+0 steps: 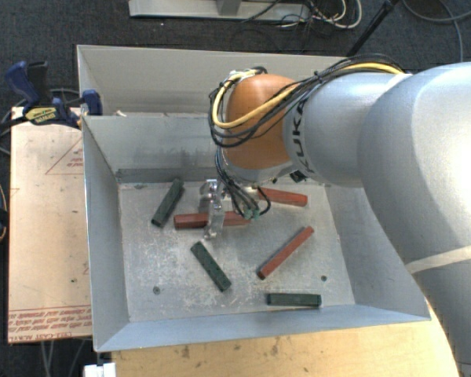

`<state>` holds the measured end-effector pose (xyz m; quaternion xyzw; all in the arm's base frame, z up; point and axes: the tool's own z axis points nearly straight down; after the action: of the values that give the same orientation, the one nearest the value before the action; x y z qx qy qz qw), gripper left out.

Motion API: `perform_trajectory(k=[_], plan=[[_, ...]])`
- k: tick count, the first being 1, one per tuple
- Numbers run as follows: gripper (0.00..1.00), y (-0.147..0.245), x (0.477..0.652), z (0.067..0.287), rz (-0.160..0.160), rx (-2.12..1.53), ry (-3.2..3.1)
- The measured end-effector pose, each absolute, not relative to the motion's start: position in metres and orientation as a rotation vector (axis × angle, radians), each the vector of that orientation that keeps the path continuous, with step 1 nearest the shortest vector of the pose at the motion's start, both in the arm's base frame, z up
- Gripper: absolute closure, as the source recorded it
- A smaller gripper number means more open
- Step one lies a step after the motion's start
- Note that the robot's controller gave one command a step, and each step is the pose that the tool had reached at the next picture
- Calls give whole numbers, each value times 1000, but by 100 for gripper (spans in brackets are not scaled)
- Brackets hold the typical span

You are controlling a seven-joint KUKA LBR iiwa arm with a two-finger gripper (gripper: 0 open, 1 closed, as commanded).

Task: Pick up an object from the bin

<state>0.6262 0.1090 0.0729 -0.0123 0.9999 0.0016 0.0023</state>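
In the camera view, the two-finger gripper [214,213] is being held low over the middle of the grey metal bin [102,210], right at a flat red-brown bar [190,221] lying crosswise on the floor — whether the jaws are open or closed cannot be told. A dark green bar [166,203] is lying near its left end, a second dark green bar [210,266] just below. Nothing is being lifted yet — the grasp and the raising are judged as left to do

Arm [361,132] enters from right; jaws point downward.
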Motion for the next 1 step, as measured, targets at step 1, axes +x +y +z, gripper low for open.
perform_trajectory(k=[1], plan=[[100,109,626,79,3,-38,3140]])
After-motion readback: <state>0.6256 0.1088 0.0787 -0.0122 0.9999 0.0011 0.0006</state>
